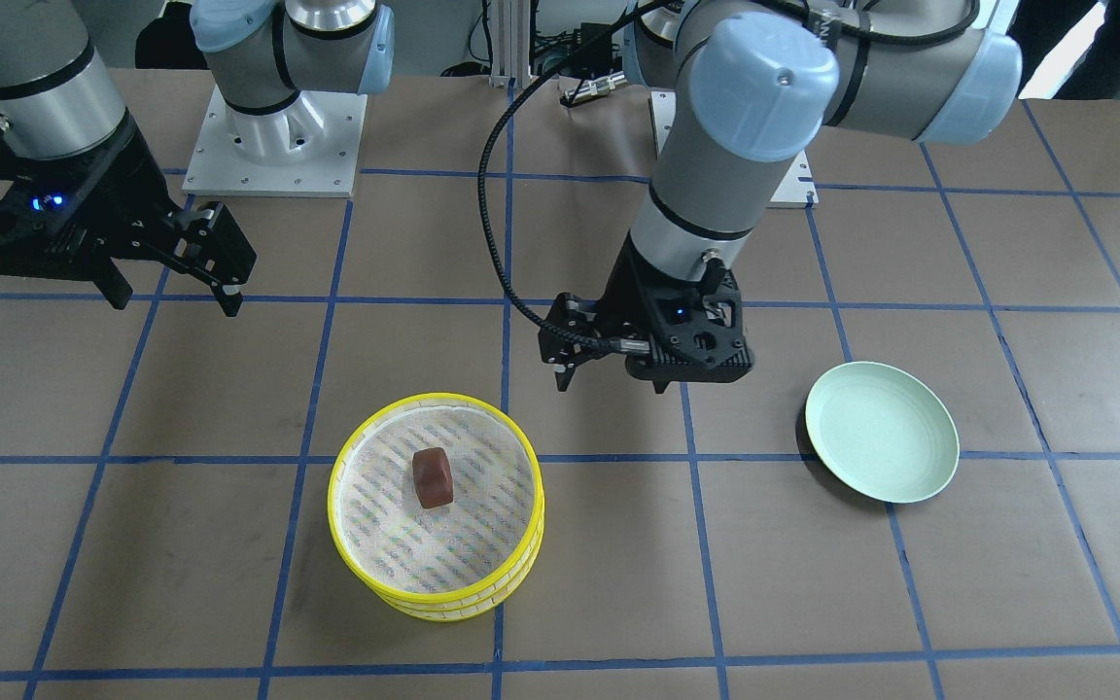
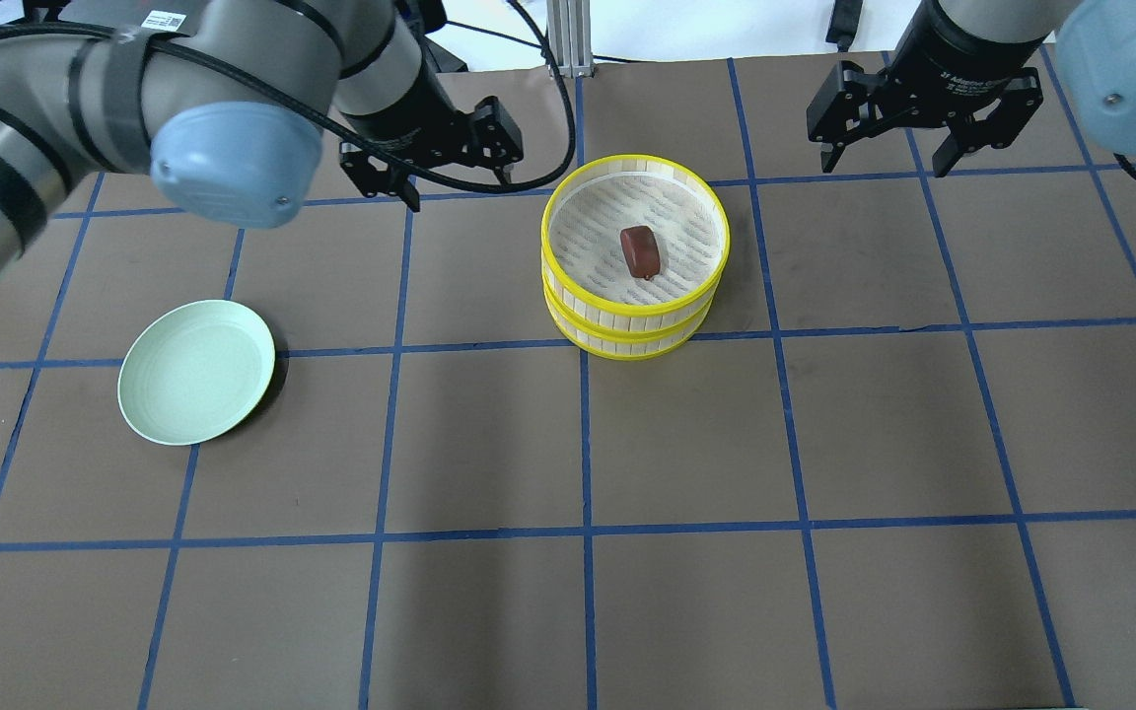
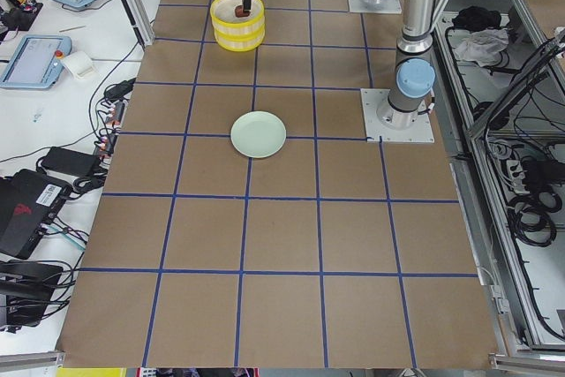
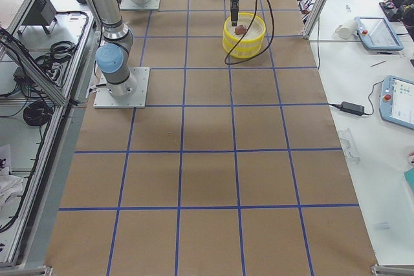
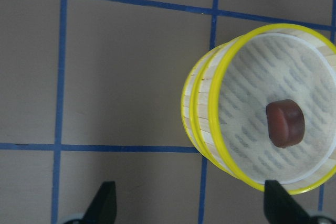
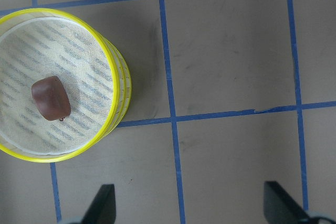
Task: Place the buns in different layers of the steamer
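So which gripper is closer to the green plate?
Left. The left gripper hangs roughly between the plate and the steamer; the right gripper is beyond the steamer, farther off.

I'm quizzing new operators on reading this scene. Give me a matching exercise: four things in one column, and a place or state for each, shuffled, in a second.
Things:
1 brown bun
2 green plate
3 left gripper
4 lower tray

Places or states:
A open, grasping nothing
B beneath the top tray
C bare, no bun on it
D lying on the top tray's mesh

Pairs: 1-D, 2-C, 3-A, 4-B.
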`<state>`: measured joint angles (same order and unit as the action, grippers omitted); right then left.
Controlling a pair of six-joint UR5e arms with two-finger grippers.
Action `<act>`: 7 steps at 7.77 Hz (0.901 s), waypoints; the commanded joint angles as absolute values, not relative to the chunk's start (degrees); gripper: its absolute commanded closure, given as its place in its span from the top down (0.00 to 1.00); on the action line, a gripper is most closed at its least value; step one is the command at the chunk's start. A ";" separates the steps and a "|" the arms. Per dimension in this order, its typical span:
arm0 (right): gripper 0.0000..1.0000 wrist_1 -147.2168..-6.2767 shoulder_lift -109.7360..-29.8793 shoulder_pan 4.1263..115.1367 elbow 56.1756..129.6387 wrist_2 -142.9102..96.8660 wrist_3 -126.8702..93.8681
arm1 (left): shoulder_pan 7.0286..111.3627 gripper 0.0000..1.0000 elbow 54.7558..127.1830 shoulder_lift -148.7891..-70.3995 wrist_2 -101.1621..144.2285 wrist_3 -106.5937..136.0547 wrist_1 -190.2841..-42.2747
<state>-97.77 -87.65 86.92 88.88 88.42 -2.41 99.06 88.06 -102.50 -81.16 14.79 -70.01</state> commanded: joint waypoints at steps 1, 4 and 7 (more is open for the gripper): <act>1.00 -100.53 -87.28 86.92 89.03 88.07 -2.46 | 88.29 1.00 89.03 -97.75 -81.47 10.11 -77.23; 1.00 -100.46 -87.36 86.92 88.95 88.60 -2.46 | 83.68 1.00 89.30 -94.14 -86.89 7.13 -82.95; 1.00 -100.63 -87.54 86.84 88.86 88.77 -2.37 | 84.37 1.00 92.80 -92.38 -88.42 6.33 -84.37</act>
